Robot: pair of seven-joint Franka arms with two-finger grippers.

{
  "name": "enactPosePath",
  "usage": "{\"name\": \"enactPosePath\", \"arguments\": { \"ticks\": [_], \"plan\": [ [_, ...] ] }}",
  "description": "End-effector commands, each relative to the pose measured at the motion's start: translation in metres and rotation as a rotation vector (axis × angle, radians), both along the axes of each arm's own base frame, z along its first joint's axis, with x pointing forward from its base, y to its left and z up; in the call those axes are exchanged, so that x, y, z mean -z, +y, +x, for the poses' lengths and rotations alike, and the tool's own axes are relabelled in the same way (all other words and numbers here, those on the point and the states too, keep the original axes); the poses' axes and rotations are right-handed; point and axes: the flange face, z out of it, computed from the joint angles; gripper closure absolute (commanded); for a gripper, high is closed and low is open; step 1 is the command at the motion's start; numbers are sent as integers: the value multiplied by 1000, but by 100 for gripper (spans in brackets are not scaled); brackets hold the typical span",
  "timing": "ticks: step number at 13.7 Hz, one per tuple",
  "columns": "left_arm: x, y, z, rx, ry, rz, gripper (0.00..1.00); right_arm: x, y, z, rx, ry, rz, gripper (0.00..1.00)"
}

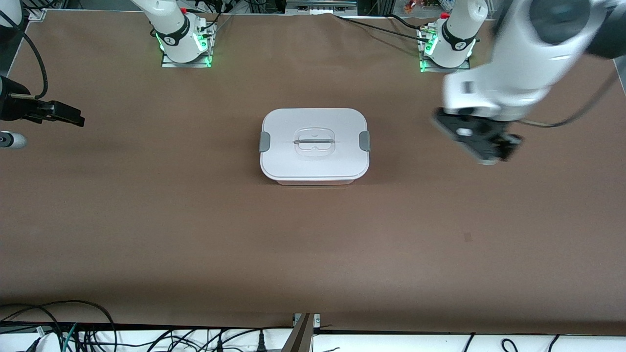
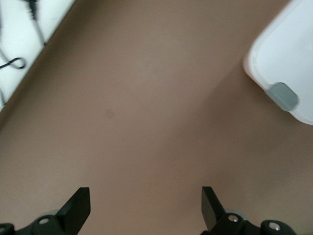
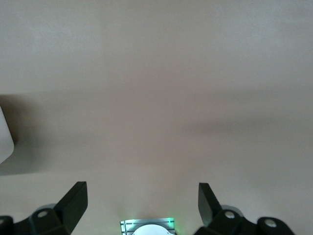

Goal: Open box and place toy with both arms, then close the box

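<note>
The box (image 1: pixel 314 145) stands in the middle of the table with its white lid on, a grey clip (image 1: pixel 364 141) at each short end and the clear handle (image 1: pixel 314 142) in the middle. One corner of it with a clip (image 2: pixel 284 95) shows in the left wrist view. The pink toy is not in view. My left gripper (image 1: pixel 489 151) hangs open and empty over bare table, toward the left arm's end and apart from the box; it also shows in the left wrist view (image 2: pixel 145 205). My right gripper (image 1: pixel 73 118) is open and empty over the table's right-arm end; it also shows in the right wrist view (image 3: pixel 143 203).
The brown table (image 1: pixel 195 234) spreads around the box. Both arm bases (image 1: pixel 183 44) with green lights stand along the edge farthest from the front camera. Cables (image 1: pixel 73 327) lie along the nearest edge. A white object (image 3: pixel 4 137) shows at the right wrist view's edge.
</note>
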Motion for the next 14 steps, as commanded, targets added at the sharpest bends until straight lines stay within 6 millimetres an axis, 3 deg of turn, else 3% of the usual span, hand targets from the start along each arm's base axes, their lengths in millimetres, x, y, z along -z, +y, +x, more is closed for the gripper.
{"name": "enactPosePath", "arguments": {
  "ticks": [1,3,6,9,11,14],
  "plan": [
    [-19,27,12,-60,-37,-36,0,-4,2,4,8,-11,15,0],
    [-22,67,12,-149,-24,-42,0,-6,2,4,7,-14,15,0],
    [-8,105,-11,-383,7,-80,0,-5,2,4,8,-12,15,0],
    [-1,119,-47,-695,-85,-99,0,-5,3,4,5,-14,14,0],
    [6,129,-61,-713,-120,-122,0,-6,1,4,8,-15,14,0],
    [18,128,-60,-714,-96,-122,0,-6,2,5,8,-17,13,0]
  ]
}}
